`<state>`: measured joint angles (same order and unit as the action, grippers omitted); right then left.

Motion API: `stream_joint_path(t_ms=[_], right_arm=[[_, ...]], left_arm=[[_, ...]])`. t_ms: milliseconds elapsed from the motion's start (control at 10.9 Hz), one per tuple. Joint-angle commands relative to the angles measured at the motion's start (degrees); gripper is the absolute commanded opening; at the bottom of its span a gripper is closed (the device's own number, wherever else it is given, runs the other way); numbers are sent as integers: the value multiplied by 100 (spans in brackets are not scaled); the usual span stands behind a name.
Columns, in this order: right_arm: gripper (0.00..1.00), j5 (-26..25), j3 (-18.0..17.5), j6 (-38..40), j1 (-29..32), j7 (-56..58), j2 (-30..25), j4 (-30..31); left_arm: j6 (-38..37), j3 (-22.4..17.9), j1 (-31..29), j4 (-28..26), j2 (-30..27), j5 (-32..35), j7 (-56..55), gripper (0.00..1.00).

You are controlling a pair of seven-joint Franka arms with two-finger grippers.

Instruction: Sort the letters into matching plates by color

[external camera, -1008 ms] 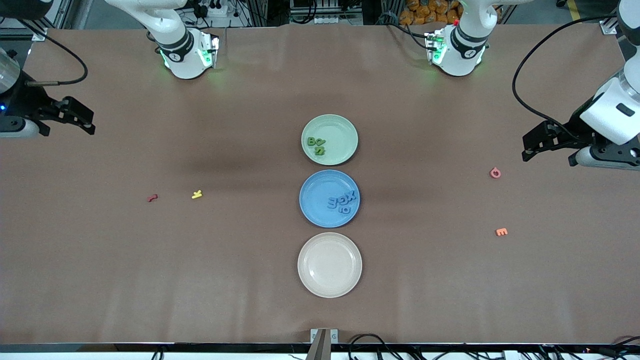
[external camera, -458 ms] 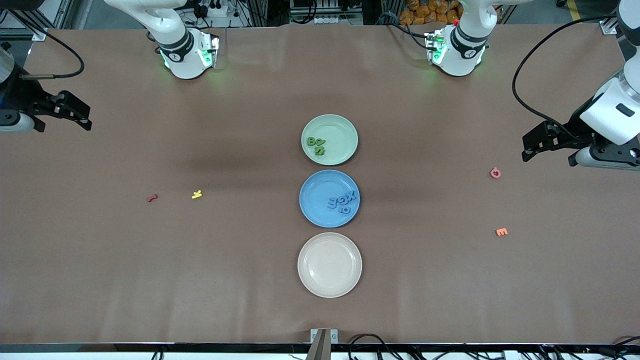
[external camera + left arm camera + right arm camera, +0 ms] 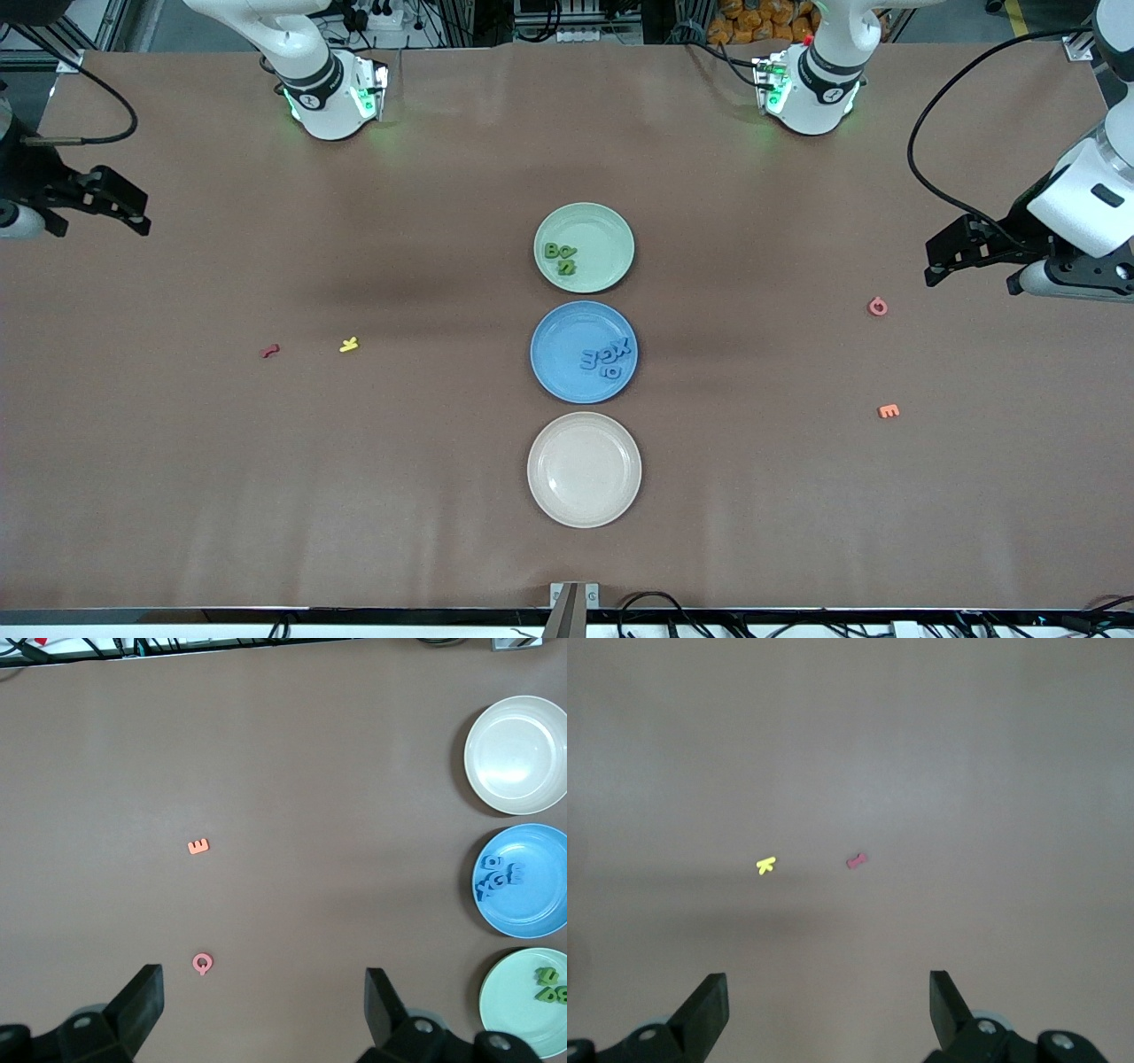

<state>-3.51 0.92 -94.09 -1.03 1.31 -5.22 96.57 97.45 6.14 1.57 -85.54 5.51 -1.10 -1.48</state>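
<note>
Green letters and blue letters sit in matching plates; sorting looks done. Left gripper and right gripper hang apart, empty, each above its own end of the worktop.

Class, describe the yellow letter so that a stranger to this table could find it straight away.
Start at the blue plate in the middle of the row of three. Move toward the right arm's end of the table to two small loose letters. The yellow letter is the one closer to the plates; its neighbour, the red letter, is darker.
</note>
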Motion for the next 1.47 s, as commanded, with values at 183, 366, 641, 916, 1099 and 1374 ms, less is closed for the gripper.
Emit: stream_joint_path(t_ms=[183, 366, 641, 916, 1099, 1374], right_arm=[[100, 428, 84, -250, 67, 27, 65, -59], [100, 430, 40, -198, 86, 36, 65, -59], [100, 439, -144, -58, 77, 18, 48, -15], [100, 465, -171, 277, 86, -17, 48, -24], [100, 474, -171, 303, 68, -8, 48, -24], [100, 711, -136, 321, 60, 45, 57, 20]], left_arm=[[20, -16, -7, 55, 20, -75, 122, 100], [20, -16, -7, 55, 29, -75, 122, 100], [20, -7, -16, 55, 29, -75, 122, 100], [20, -7, -7, 55, 20, -75, 113, 100], [20, -7, -7, 55, 20, -75, 122, 100], [20, -16, -34, 55, 20, -75, 131, 100]])
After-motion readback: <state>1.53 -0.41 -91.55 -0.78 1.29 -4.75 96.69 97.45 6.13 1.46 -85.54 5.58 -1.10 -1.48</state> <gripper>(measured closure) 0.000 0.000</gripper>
